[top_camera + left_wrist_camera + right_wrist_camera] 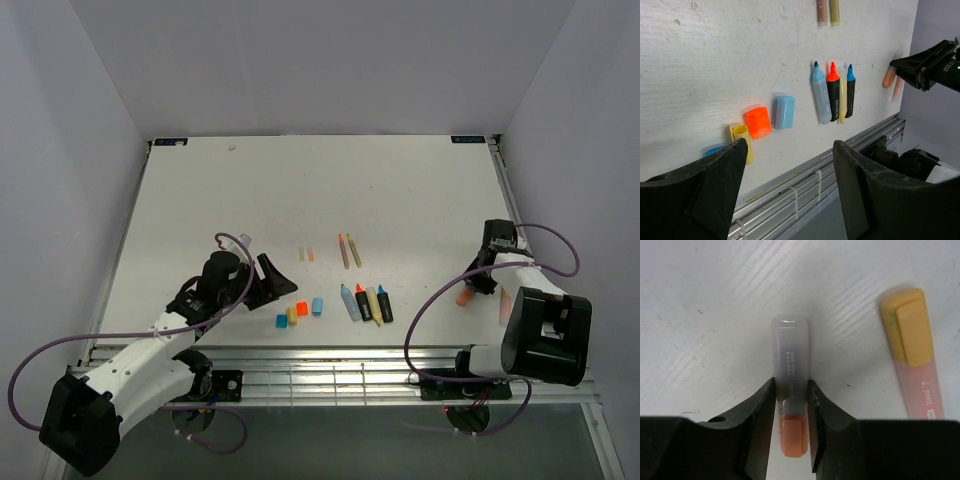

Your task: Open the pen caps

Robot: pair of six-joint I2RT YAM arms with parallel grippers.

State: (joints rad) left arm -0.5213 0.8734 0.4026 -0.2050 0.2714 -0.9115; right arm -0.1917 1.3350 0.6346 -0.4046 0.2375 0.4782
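Several loose pen caps lie near the front edge: blue (281, 321), yellow (292, 315), orange (302, 308) and pale blue (317, 305). Two tiny pale caps (307, 254) lie further back. My left gripper (270, 284) is open and empty, just left of the caps. In its wrist view the orange cap (758, 122) and the pale blue cap (784, 111) lie beyond its gripper (790, 146). My right gripper (790, 385) is shut on the translucent barrel of an orange-capped pen (790, 355) lying on the table at the right (465, 296). Its orange cap (793, 437) sticks out past the fingers.
Several uncapped marker barrels (366, 303) lie side by side right of the caps. Two thin pens (348, 249) lie behind them. A pink pen with a yellow cap (912, 350) lies right of the held pen. The table's metal front rail (330, 372) is close.
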